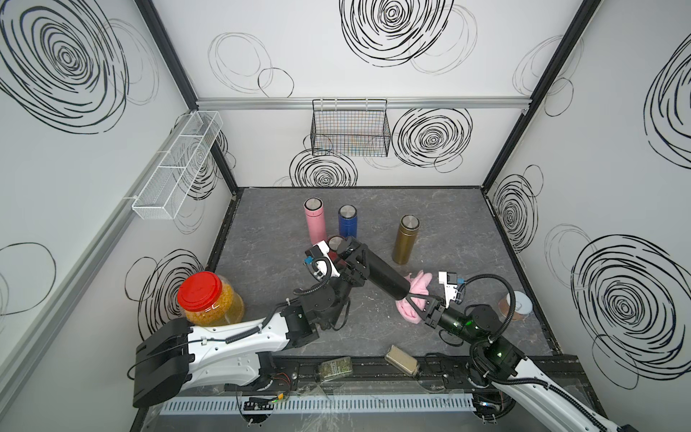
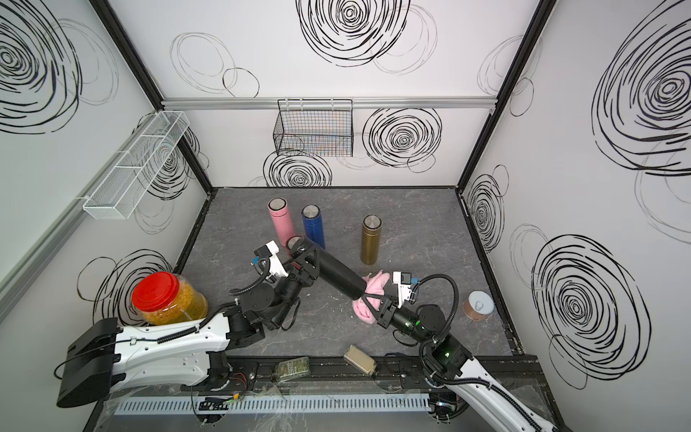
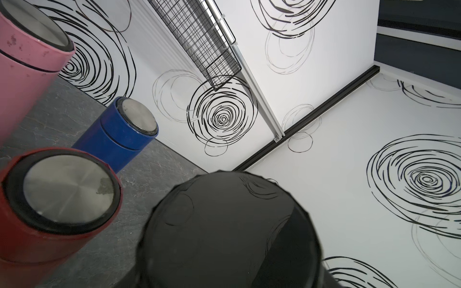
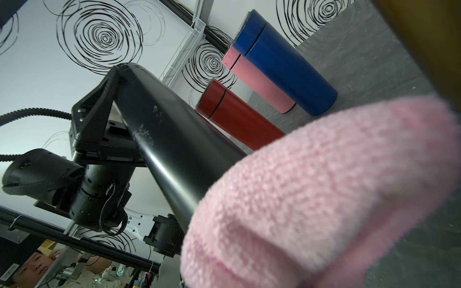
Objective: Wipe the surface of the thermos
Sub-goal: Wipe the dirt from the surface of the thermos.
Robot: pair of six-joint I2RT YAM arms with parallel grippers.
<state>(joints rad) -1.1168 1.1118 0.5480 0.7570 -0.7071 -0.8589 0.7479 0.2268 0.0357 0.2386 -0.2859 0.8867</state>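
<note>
A black thermos [image 1: 385,275] hangs tilted above the table, and my left gripper [image 1: 355,262] is shut on it near its cap end. In both top views its lower end [image 2: 344,278] runs into a pink cloth [image 1: 418,283]. My right gripper [image 1: 414,302] is shut on that cloth. In the right wrist view the pink cloth [image 4: 324,187] bulges over the jaws and lies against the black thermos [image 4: 169,139], which has pale smears. In the lower middle of the left wrist view is the thermos end [image 3: 224,232], which hides the left jaws.
Pink [image 1: 314,220], blue [image 1: 347,222] and gold [image 1: 405,239] thermoses stand behind, and a red one [image 3: 62,189] sits close to the left gripper. A red-lidded jar [image 1: 209,299] is at the left and a can [image 1: 518,305] at the right. A small jar [image 1: 334,368] and a box [image 1: 402,362] lie at the front edge.
</note>
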